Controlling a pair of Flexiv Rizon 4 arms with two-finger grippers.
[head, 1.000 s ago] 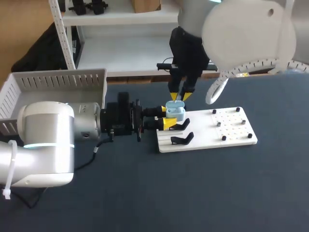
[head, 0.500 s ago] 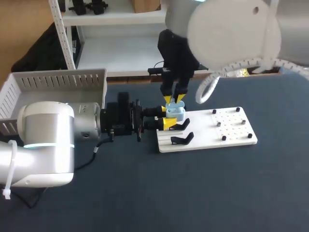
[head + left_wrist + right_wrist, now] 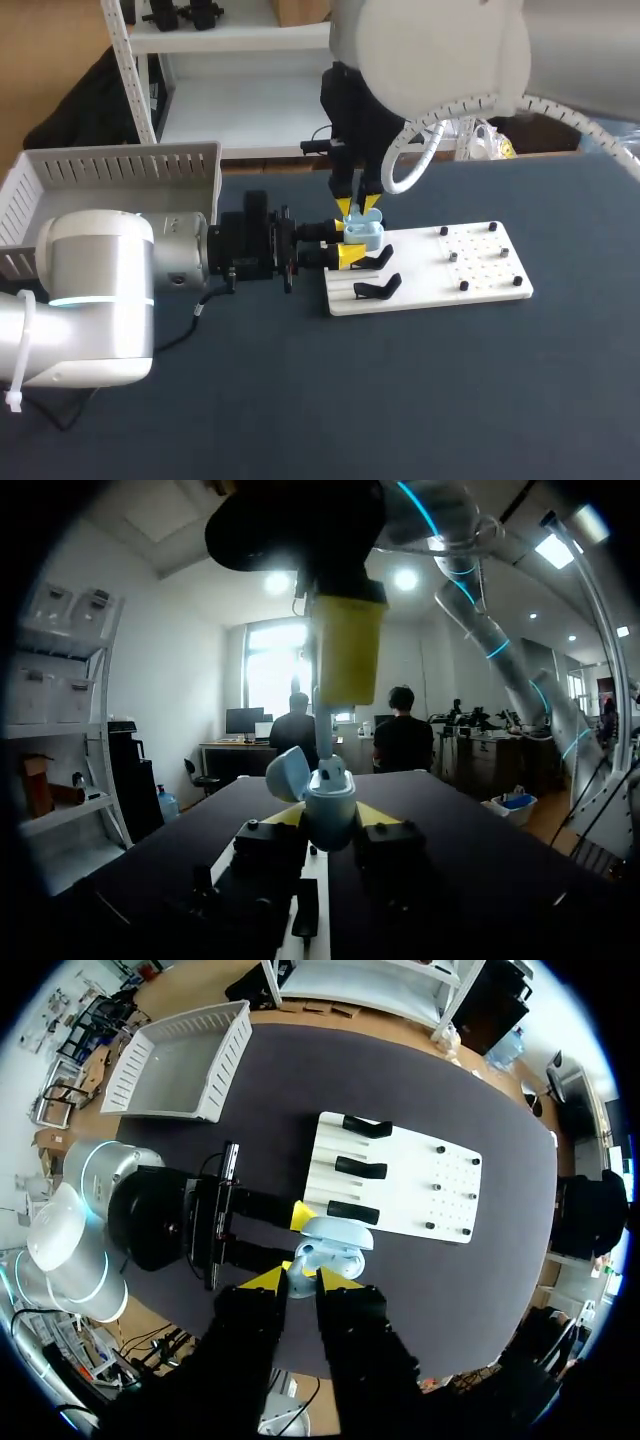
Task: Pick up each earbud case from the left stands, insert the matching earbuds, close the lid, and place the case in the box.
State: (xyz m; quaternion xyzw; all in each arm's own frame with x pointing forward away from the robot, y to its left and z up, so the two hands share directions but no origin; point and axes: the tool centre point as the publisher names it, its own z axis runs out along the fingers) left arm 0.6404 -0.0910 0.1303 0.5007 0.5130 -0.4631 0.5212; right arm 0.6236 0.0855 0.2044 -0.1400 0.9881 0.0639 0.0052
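A light blue earbud case (image 3: 366, 236) is held level above the left end of the white board (image 3: 430, 280), with my left gripper (image 3: 348, 243) shut on its body from the left. In the left wrist view the case (image 3: 330, 810) sits between that gripper's yellow tips with its lid (image 3: 288, 772) tipped open. My right gripper (image 3: 358, 209) points straight down onto the open case, its fingers nearly together on a small white earbud (image 3: 322, 765) that reaches into the case. From the right wrist view the case (image 3: 338, 1245) lies just ahead of the right gripper (image 3: 300, 1278).
Black stands (image 3: 378, 290) stand on the board's left part, with small pegs (image 3: 464, 286) on its right part. The slatted grey box (image 3: 110, 185) stands at the back left. Open dark table lies in front of the board.
My right arm has shifted slightly left and its gripper has stayed at the open case. The left arm and the case have stayed put.
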